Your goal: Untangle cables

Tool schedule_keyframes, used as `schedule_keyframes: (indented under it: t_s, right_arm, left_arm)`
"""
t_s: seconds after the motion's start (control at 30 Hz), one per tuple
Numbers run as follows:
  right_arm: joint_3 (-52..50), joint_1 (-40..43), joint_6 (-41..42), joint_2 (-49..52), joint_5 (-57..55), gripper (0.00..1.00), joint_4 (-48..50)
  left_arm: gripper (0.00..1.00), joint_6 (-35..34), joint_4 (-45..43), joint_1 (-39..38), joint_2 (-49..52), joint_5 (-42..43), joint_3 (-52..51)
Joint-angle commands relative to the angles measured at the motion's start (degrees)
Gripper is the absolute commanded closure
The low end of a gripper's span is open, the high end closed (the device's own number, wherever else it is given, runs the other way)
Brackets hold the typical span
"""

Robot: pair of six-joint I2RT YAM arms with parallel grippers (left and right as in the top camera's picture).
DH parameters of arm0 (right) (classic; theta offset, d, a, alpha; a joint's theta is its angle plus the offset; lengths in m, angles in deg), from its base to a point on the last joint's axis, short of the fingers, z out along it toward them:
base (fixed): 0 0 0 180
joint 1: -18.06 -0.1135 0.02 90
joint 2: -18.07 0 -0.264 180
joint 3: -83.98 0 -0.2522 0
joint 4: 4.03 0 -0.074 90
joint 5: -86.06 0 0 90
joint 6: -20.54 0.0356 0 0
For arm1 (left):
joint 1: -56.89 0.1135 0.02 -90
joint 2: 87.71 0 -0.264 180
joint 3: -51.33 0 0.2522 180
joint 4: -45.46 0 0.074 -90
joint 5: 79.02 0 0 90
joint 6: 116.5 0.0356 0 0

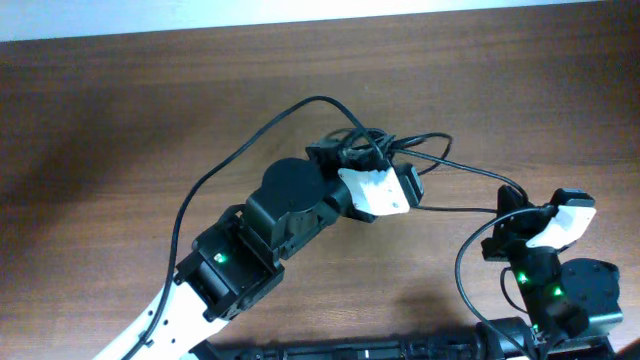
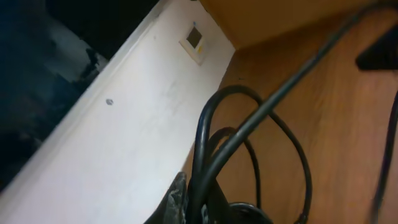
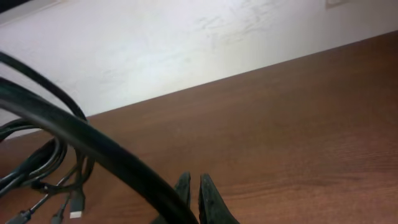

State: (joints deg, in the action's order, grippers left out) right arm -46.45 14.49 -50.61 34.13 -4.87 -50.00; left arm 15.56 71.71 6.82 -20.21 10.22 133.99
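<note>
**Left claw in the knot, right claw closed beside it**

The left claw (image 1: 362,152) sits right in the knot of cables (image 1: 385,145), pinching them. In its wrist view, one finger (image 2: 179,198) shows with glossy loops (image 2: 200,143) rising just ahead of it, above the brown surface (image 1: 120,120). A couple of strands trail from the knot toward the right claw (image 1: 510,208); one lies across it. That claw (image 3: 196,186) is pressed together, well above the surface, and the bundle's small plug ends (image 3: 76,200) lie off to its left.
</note>
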Motion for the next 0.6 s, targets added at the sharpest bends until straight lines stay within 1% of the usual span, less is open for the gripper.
schedule_keyframes:
  t_s: [0.0,0.1,0.2,0.23,0.27,0.3,0.33,0.37,0.5,0.57]
  right_arm:
    - [0.1,0.3,0.0,-0.1,5.9,0.96,3.9]
    - [0.1,0.3,0.0,-0.1,12.0,0.96,7.6]
    - [0.1,0.3,0.0,-0.1,10.8,0.96,7.3]
    - [0.1,0.3,0.0,-0.1,10.8,0.80,7.2]
    - [0.1,0.3,0.0,-0.1,10.8,0.43,7.1]
    - [0.1,0.3,0.0,-0.1,10.8,0.28,7.1]
    - [0.1,0.3,0.0,-0.1,10.8,0.20,7.1]
    - [0.1,0.3,0.0,-0.1,10.8,0.14,7.1]
    - [0.1,0.3,-1.6,-0.1,10.8,0.12,6.7]
    - [0.1,0.3,-2.2,-0.1,11.0,0.06,6.1]
  left_arm:
    - [1.00,7.8,-0.3,0.7,-1.5,-2.8,1.5]
    - [1.00,7.8,0.0,0.7,-1.5,-2.7,1.5]
    - [1.00,7.7,0.9,0.7,-1.5,-2.7,1.5]
    - [1.00,7.7,1.4,0.7,-1.5,-2.7,1.5]
    - [1.00,7.7,1.8,0.7,-1.5,-2.7,1.5]
    - [1.00,7.7,2.0,0.7,-1.5,-2.7,1.5]
    - [1.00,7.7,2.2,0.7,-1.5,-2.7,1.5]
    - [1.00,7.7,2.6,0.7,-1.5,-2.7,1.5]
    - [1.00,7.7,3.5,0.7,-1.5,-1.9,1.5]
    - [1.00,7.7,3.8,0.7,-1.5,0.0,1.5]
